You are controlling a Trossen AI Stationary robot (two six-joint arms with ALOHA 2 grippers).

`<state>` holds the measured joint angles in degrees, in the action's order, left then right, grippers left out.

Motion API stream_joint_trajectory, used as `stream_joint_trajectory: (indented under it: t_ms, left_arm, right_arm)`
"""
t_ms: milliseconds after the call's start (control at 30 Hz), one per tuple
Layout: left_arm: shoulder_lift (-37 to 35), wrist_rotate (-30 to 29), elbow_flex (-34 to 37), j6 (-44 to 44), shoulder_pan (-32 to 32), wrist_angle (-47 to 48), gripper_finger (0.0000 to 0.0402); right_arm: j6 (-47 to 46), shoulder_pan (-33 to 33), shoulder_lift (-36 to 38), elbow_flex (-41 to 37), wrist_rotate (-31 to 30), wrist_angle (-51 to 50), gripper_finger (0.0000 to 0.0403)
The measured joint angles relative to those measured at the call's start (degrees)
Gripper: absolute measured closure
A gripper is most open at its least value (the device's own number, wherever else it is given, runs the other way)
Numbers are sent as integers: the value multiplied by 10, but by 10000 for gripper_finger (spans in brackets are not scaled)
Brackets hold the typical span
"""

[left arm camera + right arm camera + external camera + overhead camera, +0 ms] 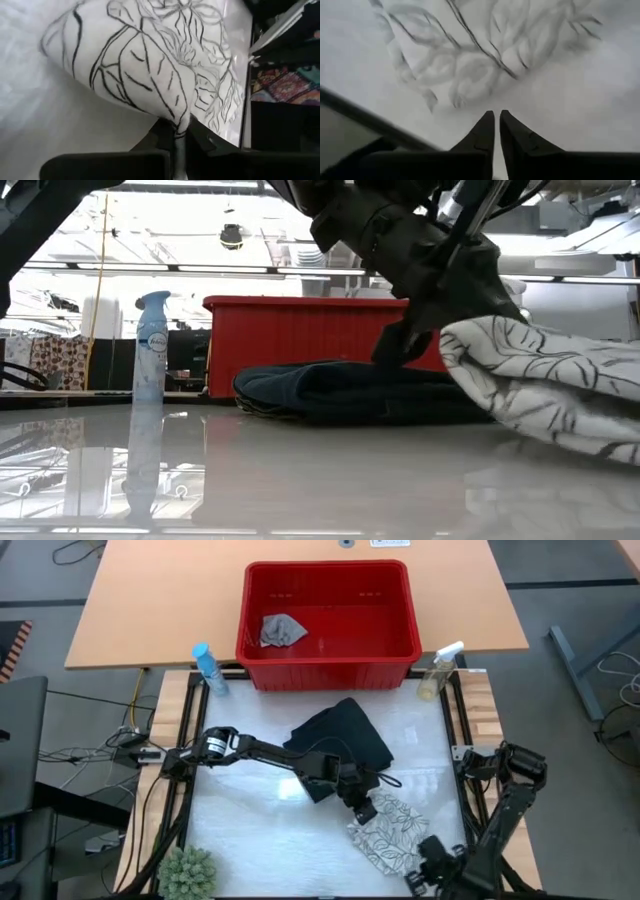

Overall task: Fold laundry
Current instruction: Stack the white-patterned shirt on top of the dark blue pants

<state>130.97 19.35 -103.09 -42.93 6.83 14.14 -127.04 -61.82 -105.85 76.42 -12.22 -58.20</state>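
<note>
Pinching the upper edge of the leaf-print cloth (388, 833), my left gripper (364, 808) has its fingers closed on a ridge of the fabric — in the left wrist view the cloth (150, 65) runs straight down into the gap between the two dark fingers (162, 142). From the high camera I see the left arm stretched from the table's left side across the dark jeans (340, 740) to the cloth, which lies on the white tabletop (240, 830) toward the near right, just beside the jeans. In the low view the cloth (540, 395) bulges up at the right, with the jeans (350, 392) lying as a flat dark pile behind it and the left gripper (400, 345) coming down onto the fabric's edge.

My right gripper (432, 858) sits at the near right edge of the table, right at the cloth's lower corner. Its fingers (485, 132) are pressed nearly together with nothing between them, and their tips rest close to the cloth (480, 55) without holding it.

The small grey cloth (282, 630) lies bunched inside the red basket (400, 645) at the far side — well apart from both arms. A blue spray bottle (208, 668) and a pale spray bottle (440, 670) stand at the basket's two near corners, and a green plant (187, 872) sits at the table's near left corner.
</note>
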Motion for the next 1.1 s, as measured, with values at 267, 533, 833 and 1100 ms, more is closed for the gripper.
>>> stream_joint_trajectory:
  t_ms: [267, 533, 833, 1100]
  left_arm:
    - [0, 11, 0, 35, -2, 85, 401]
    - [-1, 10, 0, 67, -4, 147, 395]
    - [-1, -36, 0, 60, -13, 184, 393]
    - [-1, -41, 0, 50, -14, 183, 394]
  right_arm:
    - [-19, 47, -3, -1, 15, 47, 239]
    - [-30, 94, -5, -1, 34, -26, 135]
    - [-43, 159, -10, -21, 32, 1, 133]
    - [-49, 173, -13, -26, 37, 23, 133]
